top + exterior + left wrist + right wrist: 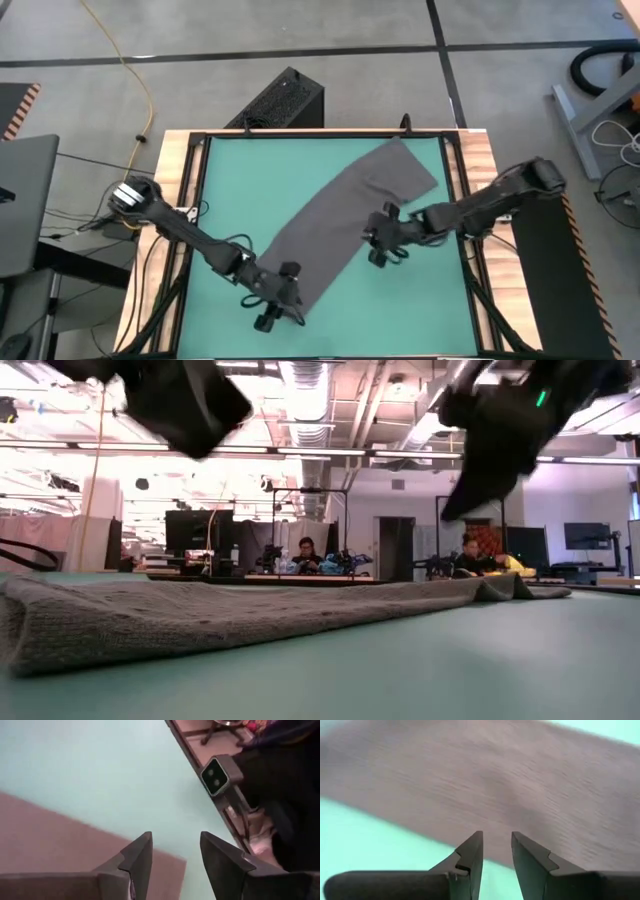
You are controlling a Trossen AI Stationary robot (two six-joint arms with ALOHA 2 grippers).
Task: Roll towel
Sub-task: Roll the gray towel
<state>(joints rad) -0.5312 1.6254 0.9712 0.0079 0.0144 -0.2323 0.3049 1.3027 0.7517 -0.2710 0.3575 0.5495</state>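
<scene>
Green desk carried the towel, spread flat on a slant. Its near corner lay just under the left hand, its long edge just ahead of the right hand; both hands hung released, grasping nothing.

Towel: dark grey cloth, matt, soft knit w/ fine ribbed weave, slightly rough. Table mat: smooth teal, matt w/ faint sheen. Table frame at 9 o'clock edge: pale wood, bare. Gripper fingers: dark matt plastic, smooth. Camera housing: grey plastic, semi-gloss.
</scene>
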